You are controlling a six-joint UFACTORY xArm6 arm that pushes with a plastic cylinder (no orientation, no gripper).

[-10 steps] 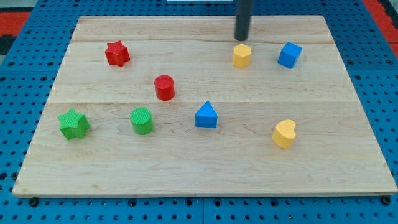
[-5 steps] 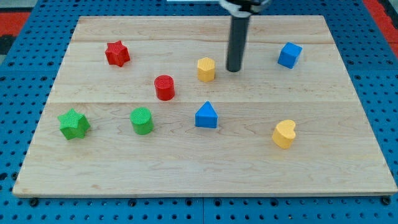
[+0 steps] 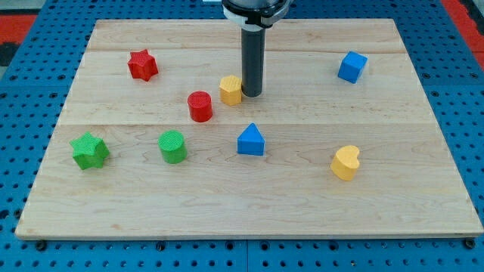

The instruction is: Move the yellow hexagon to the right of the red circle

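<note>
Yellow hexagon (image 3: 231, 89) sits on the wooden board (image 3: 393, 204), a little above the centre of the view, just to the right of the red circle (image 3: 200, 106) and slightly higher than it; a narrow gap of bare wood shows between the two. My tip (image 3: 251, 94) stands immediately at the hexagon's right side, touching it or all but touching it; the rod rises straight up from there to a pale collar at the view's top edge. The rod carries no jaws, so nothing is open, shut or holding; it only presses sideways with its lower end. A red star (image 3: 142, 65) lies toward the upper left of the board, well apart from the circle. A green star (image 3: 89, 150) sits near the left edge, and a green cylinder (image 3: 172, 146) lies to its right, below and left of the red circle. A blue triangle (image 3: 250, 140) rests below the tip, near the board's middle. A blue cube (image 3: 352, 66) lies at the upper right, well apart from the rod. A yellow heart (image 3: 345, 162) sits at the lower right, well apart from the triangle. All blocks rest flat on the board, none touching another. The board lies on a blue pegboard surface (image 3: 30, 91) that shows on every side, with a red patch in each of the view's upper corners.
</note>
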